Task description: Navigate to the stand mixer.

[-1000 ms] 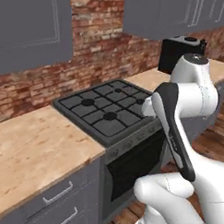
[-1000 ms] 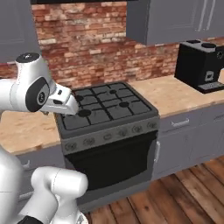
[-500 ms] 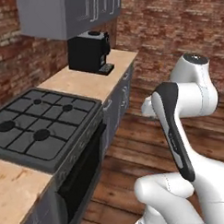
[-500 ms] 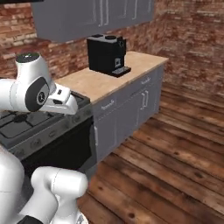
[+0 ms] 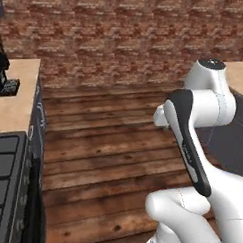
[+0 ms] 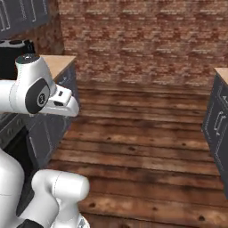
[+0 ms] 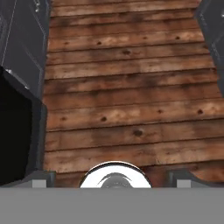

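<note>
The stand mixer is out of view. My gripper [image 7: 111, 180] points down at the wooden floor [image 7: 131, 87]; its two dark fingertips [image 7: 40, 179] stand wide apart at the bottom of the hand view, open, with nothing between them. The white arm [image 5: 193, 126] rises folded in front of the base, and its wrist [image 6: 62, 100] hangs over the floor beside the left cabinets.
On the left runs a wooden counter [image 5: 14, 101] with a black coffee machine [image 6: 13, 55] and the black stove [image 5: 1, 178] nearer me. Dark cabinets [image 6: 218, 116] with a wooden top [image 5: 240, 73] stand on the right. Open plank floor [image 6: 142, 129] reaches a brick wall [image 5: 122, 38].
The base has turned right, so the whole picture shifted: stove and coffee machine slid off to the left, and open floor, a brick wall and a right-hand counter came into view.
</note>
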